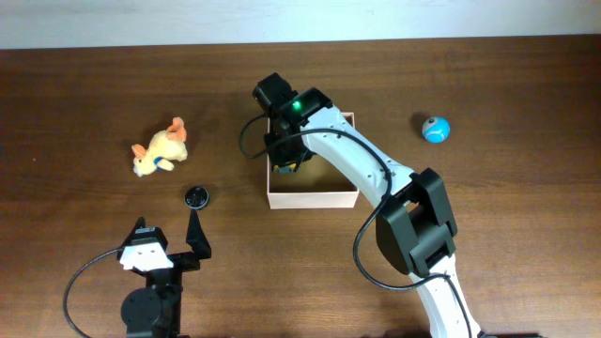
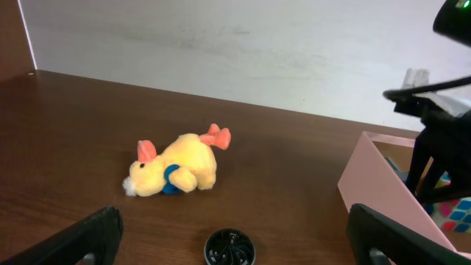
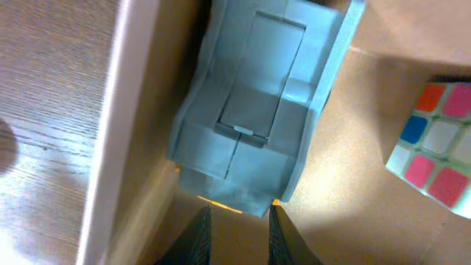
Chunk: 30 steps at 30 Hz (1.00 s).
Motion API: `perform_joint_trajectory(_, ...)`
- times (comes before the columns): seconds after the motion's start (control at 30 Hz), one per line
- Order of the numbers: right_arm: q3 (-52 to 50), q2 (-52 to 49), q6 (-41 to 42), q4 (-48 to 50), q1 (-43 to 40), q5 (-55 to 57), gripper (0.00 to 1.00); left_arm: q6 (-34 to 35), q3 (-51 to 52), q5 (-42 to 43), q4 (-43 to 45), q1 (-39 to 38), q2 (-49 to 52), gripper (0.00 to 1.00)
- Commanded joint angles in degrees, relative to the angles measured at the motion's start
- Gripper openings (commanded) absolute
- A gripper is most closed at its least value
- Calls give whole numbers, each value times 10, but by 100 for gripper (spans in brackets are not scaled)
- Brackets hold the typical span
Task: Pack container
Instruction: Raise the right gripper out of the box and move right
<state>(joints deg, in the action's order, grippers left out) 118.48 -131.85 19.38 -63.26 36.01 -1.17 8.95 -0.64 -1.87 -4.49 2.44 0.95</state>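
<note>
the brown wooden table (image 1: 75, 84) fills the overhead view. the white right arm (image 1: 376, 169) reaches from the near edge up into the container (image 1: 315, 197), a shallow square cardboard box with white outer walls and a tan inside. it sits near the table's middle, between a plush duck and a ball. the left gripper (image 2: 232, 219) rests low near the front edge, its jaws spread wide apart and holding nothing. the right gripper (image 3: 239, 217) is inside the box, fingers close together just above the near end of a grey-blue toy (image 3: 257, 110) lying along the box's left wall. the yellow plush duck (image 2: 176, 168) lies on its side, left of the box. a rubik's cube (image 3: 434, 140) sits on the box floor beside the toy. the blue ball (image 1: 435, 129) lies right of the box, well apart. a small black disc (image 1: 196, 196) lies just ahead of the left gripper.
</note>
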Motion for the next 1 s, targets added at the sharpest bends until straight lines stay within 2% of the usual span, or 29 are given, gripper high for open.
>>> perform_joint_trajectory(0.0,30,24,-9,-6,3,4,21,-9,1,7,-3,3,1,99)
perform_joint_trajectory(0.27,40,43,-25,-11,2,23,21,-9,1,7,-3,3,1,99)
perform_joint_trajectory(0.4,40,57,-26,-16,-12,70,22,-9,1,7,-3,3,1,99)
perform_joint_trajectory(0.47,41,67,-26,-19,-28,94,34,-9,1,7,-3,3,1,99)
perform_joint_trajectory(0.5,41,72,-26,-20,-40,102,45,-9,1,7,-3,3,1,99)
perform_joint_trajectory(0.57,41,82,-26,-24,-67,109,56,-9,1,7,-3,3,1,99)
perform_joint_trajectory(0.63,41,92,-26,-31,-107,108,76,-9,1,7,-3,3,1,99)
perform_joint_trajectory(0.73,41,97,-26,-39,-158,103,93,-9,1,7,-3,3,1,99)
perform_joint_trajectory(0.83,41,97,-29,-42,-213,81,94,-9,1,7,-3,3,1,99)
perform_joint_trajectory(0.97,41,96,-46,-39,-271,61,91,-9,1,7,-3,3,1,99)
